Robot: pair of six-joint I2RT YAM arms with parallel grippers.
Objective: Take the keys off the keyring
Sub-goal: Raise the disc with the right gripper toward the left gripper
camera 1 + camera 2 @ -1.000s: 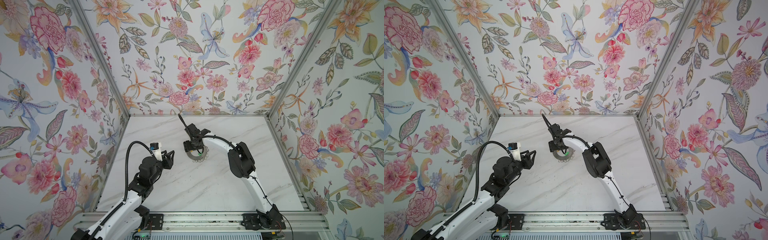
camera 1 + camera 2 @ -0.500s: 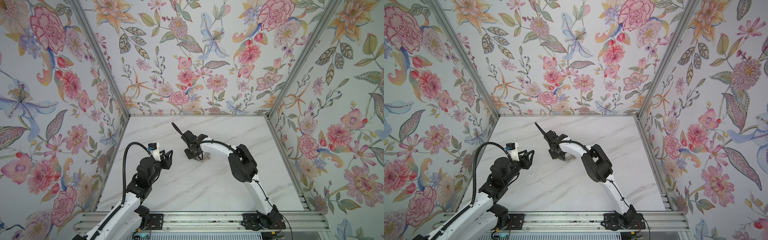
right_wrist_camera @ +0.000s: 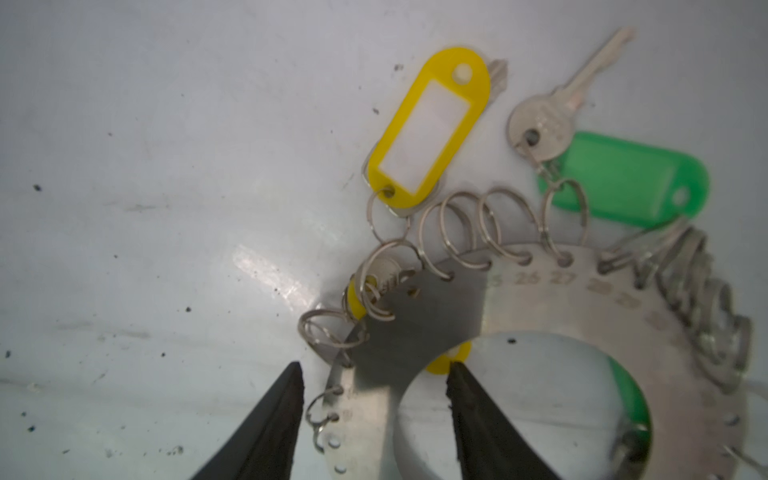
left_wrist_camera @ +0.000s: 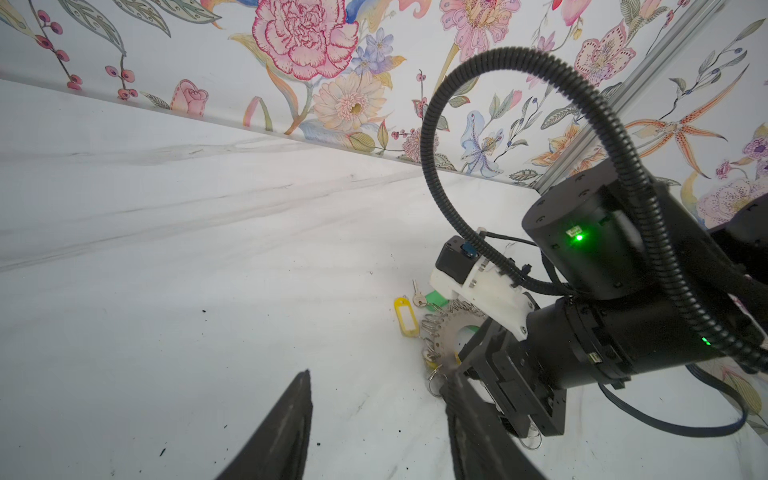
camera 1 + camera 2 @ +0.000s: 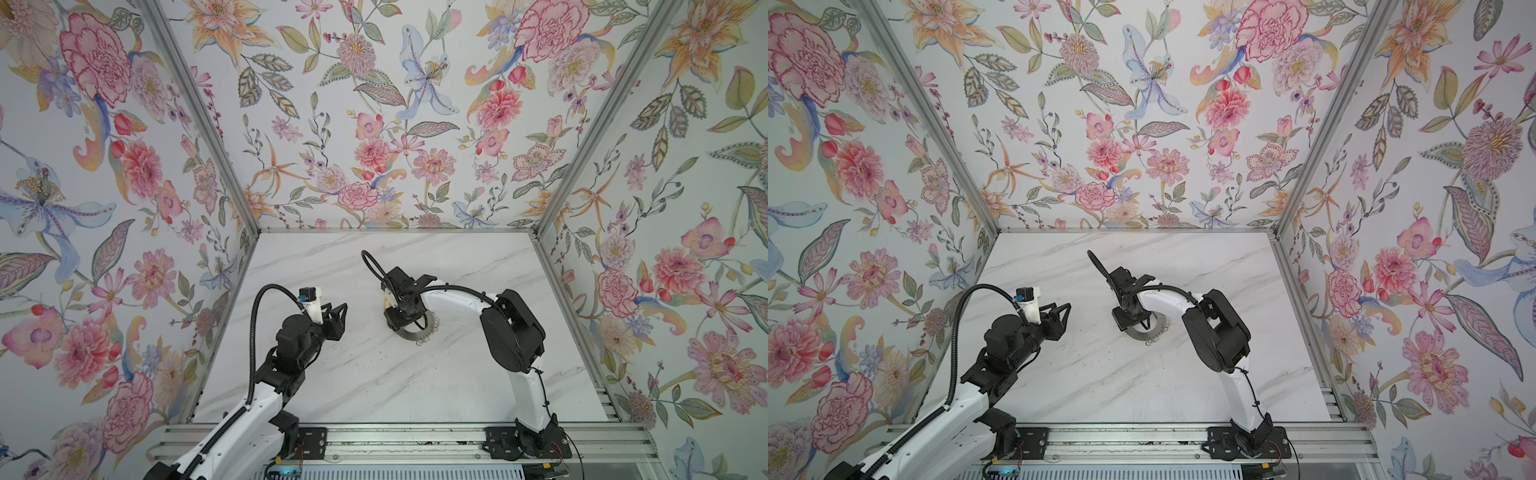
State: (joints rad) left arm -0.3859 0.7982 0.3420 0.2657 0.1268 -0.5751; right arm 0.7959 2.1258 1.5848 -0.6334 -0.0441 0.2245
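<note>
Marble bench (image 5: 374,374) is mostly bare on the left, and your left pincer (image 5: 338,318) just hangs there above it, jaws apart and holding nothing, well apart from the work. I'd bring it over to pin the disc, since nothing is holding that down.

Middle of the bench is the keyring (image 3: 519,299), lying flat with your right pincer (image 3: 374,370) right over it. The jaws are open and straddle the disc's band, one tip outside the rim, one in the centre hole; not clamped from what I can see.

The keys are still on: the yellow tag (image 3: 428,133) off one loop, then the silver key (image 3: 544,120) with the green tag (image 3: 623,178) further right. I'd grab a tag rather than the thin wire loops, they'll probably slip.
</note>
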